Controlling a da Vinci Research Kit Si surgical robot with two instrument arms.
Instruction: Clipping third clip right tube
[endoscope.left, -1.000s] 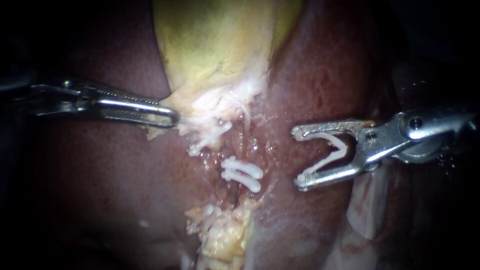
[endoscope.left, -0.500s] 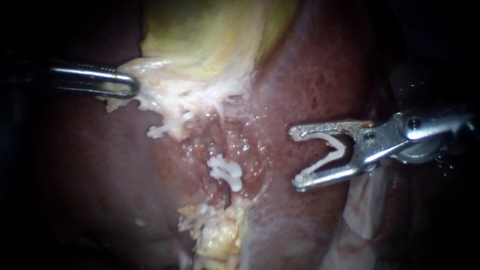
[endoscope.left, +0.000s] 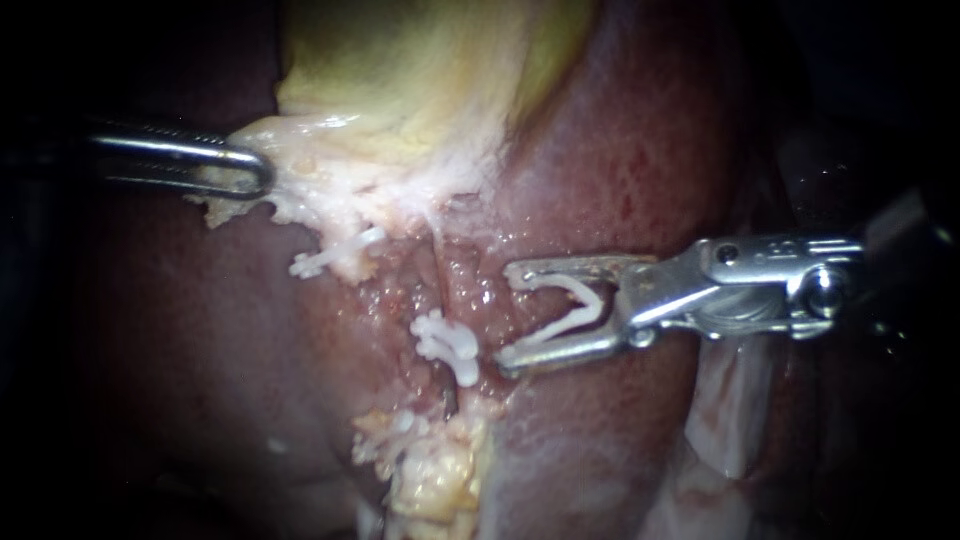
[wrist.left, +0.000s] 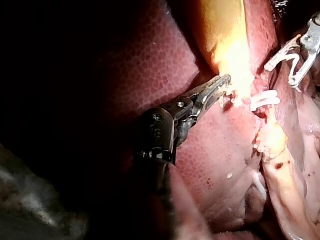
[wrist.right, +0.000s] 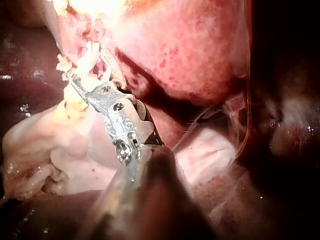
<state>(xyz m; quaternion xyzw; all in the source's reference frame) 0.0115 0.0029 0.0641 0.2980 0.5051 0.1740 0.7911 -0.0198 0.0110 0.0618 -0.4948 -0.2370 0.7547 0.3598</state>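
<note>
My right instrument comes in from the right. Its jaws stand wide apart with an open white clip seated between them, one leg against each jaw. The tips lie just right of two white clips that sit side by side on a tube, and the lower tip almost touches them. A third white clip sits up and to the left, under the gallbladder's pale edge. My left instrument is shut on that edge of the yellow gallbladder and holds it to the left. The left wrist view shows this grip.
Dark red liver lies on both sides of the dissected groove. Yellow fatty tissue lies below the paired clips. Pale tissue lies under my right instrument's shaft, which the right wrist view shows against fatty tissue.
My right instrument has moved left with its clip, from well right of the groove to beside the paired clips. My left instrument first drew the gallbladder edge leftward, then held about still.
</note>
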